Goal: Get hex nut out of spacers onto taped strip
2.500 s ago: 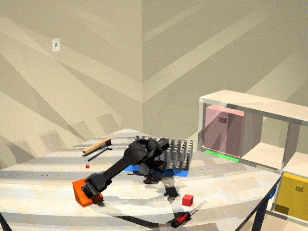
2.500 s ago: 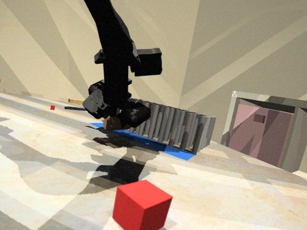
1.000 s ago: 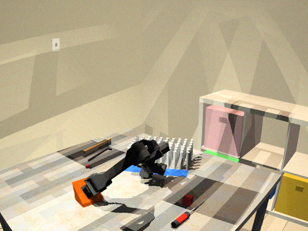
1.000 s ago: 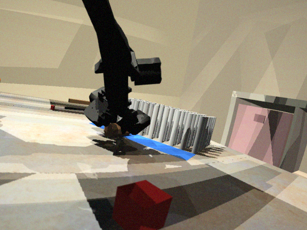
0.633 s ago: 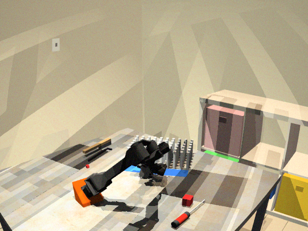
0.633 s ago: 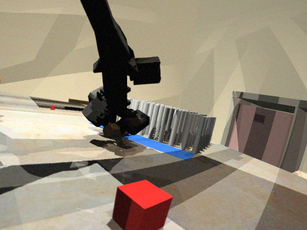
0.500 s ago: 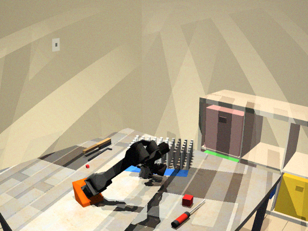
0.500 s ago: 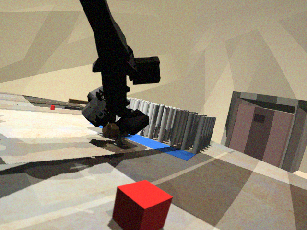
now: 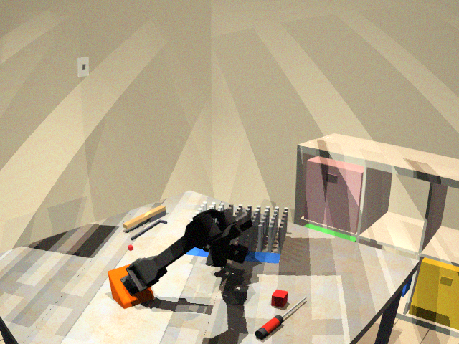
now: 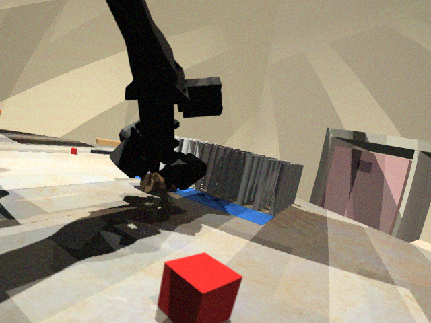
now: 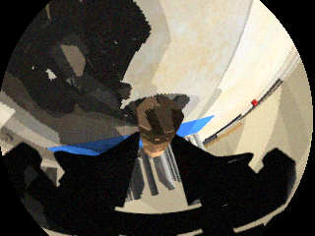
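Observation:
My gripper (image 9: 226, 256) (image 10: 158, 174) (image 11: 156, 135) is shut on a brown wooden handle (image 10: 151, 182) (image 11: 159, 115), held above the table beside the front of the spacer field. The rest of that tool is hidden behind the fingers. The grey spacers (image 9: 271, 233) (image 10: 250, 180) (image 11: 149, 177) stand upright in rows where visible; the arm hides some. The blue taped strip (image 9: 263, 256) (image 10: 250, 214) (image 11: 197, 126) lies in front of them, partly covered by the hand. The nut cannot be made out. A red screwdriver (image 9: 272, 325) and a dark bent rod (image 9: 148, 229) lie on the table.
A red cube (image 9: 280, 298) (image 10: 201, 274) stands near the screwdriver. A small red cube (image 9: 130, 247) (image 10: 73, 151) (image 11: 254, 102) and a wooden bar (image 9: 144, 217) (image 10: 107, 141) are on the left. An orange block (image 9: 116, 284) is by the arm's base. A shelf (image 9: 370, 144) stands at the right.

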